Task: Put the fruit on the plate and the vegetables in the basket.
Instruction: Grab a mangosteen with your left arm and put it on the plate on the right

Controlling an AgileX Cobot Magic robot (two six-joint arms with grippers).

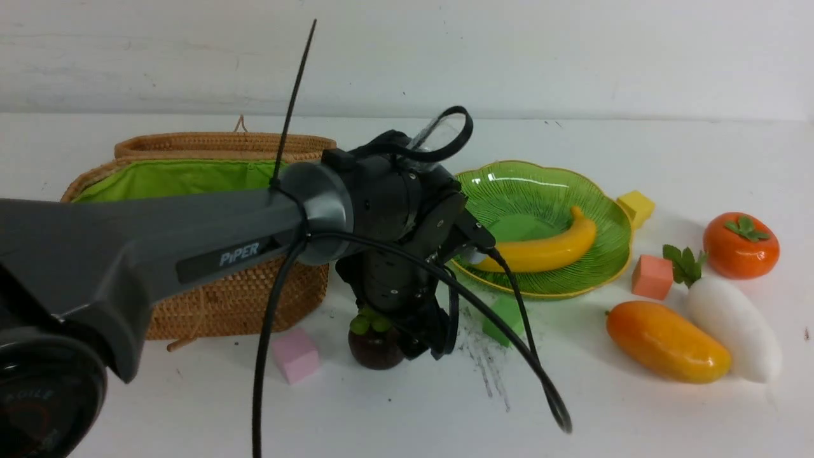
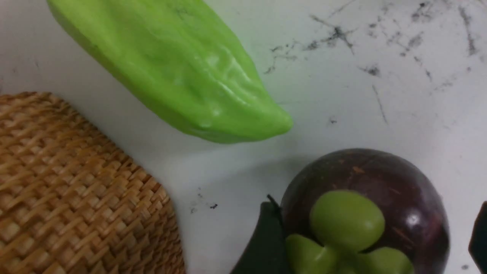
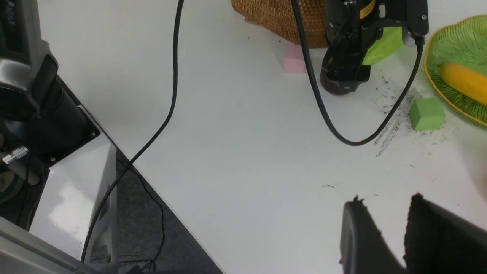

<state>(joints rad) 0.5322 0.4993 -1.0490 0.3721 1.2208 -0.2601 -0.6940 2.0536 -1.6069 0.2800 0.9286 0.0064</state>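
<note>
— On the bench (image 1: 407,420), what sort of surface are you working over?
— Glossy white, smeared with dark scuff marks (image 1: 486,366) at about 7 o'clock of the plate (image 1: 601,283). A plain white wall (image 1: 407,51) closes the far side at 12 o'clock. Off the near edge, my right wrist view shows dark floor (image 3: 175,251).
— And your jaws?
— My left jaws stand wide, lowered around the mangosteen (image 2: 365,182). One finger (image 2: 262,247) is close against its side and the other stands clear of it, so nothing is gripped. My right jaws hang above bare bench, parted by a narrow gap with nothing in it.
— Where does the mangosteen sit?
— Upright, green cap up, at 4 o'clock of the basket (image 1: 235,299), between the pink cube (image 1: 296,356) and the green cube (image 1: 505,318).
— And the long pieces?
— The banana (image 1: 547,248) lies in the plate, long axis from 8 to 2 o'clock, slim tip curling toward 1. The mango (image 1: 668,340) runs 10 to 4 on the bench, around the plate's 4 o'clock. The radish (image 1: 734,327) lies just beside it, axis 11 to 5, leaves toward 11. The persimmon (image 1: 741,245) sits at the radish's 12 o'clock, calyx up. The gourd (image 2: 179,68) lies on the bench beside the basket, tapered tip toward the mangosteen but apart from it.
</note>
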